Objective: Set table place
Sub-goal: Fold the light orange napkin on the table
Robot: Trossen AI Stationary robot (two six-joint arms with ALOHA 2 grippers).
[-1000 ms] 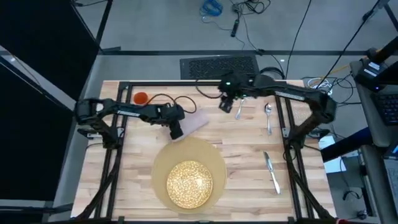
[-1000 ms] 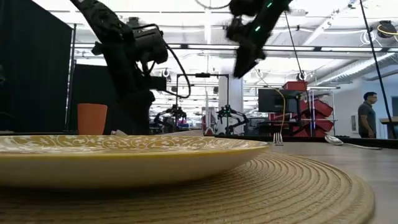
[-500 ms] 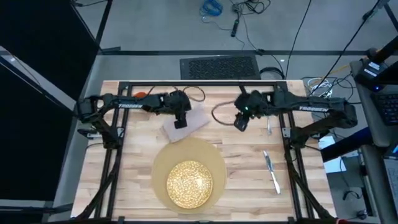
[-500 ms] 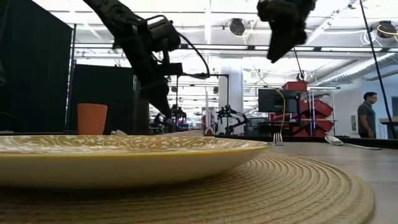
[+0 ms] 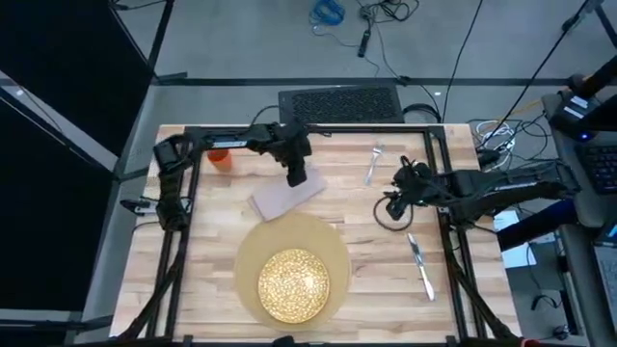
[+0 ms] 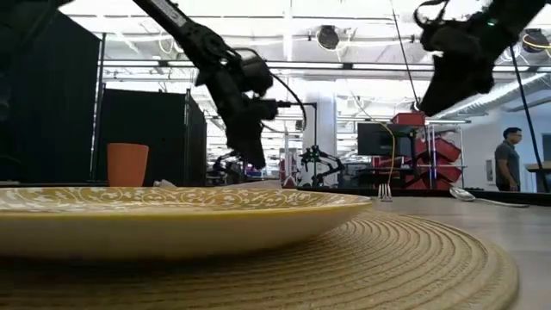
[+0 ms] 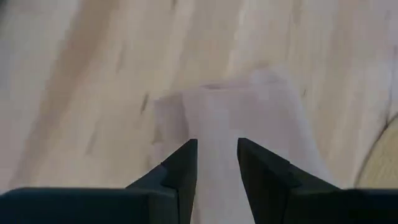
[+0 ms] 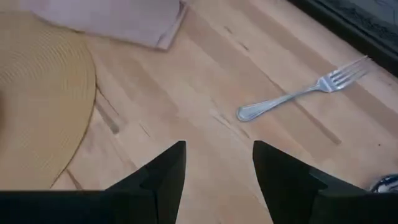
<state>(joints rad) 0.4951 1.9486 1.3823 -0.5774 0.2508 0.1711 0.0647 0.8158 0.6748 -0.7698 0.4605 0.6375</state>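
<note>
Parted jaws, both empty: we see the left gripper (image 5: 298, 177) above the napkin (image 5: 286, 197), the right gripper (image 5: 395, 200) near the fork (image 5: 372, 164); plate (image 5: 293, 283) on mat (image 5: 253, 253).

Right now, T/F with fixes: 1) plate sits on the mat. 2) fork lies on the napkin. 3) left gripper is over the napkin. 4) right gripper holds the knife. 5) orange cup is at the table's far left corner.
1) True: the plate sits on the mat.
2) False: the fork lies on bare table, apart from the napkin.
3) True: the left gripper hangs above the napkin's far end, open.
4) False: the right gripper is open and empty; the knife lies on the table.
5) True: the orange cup.
</note>
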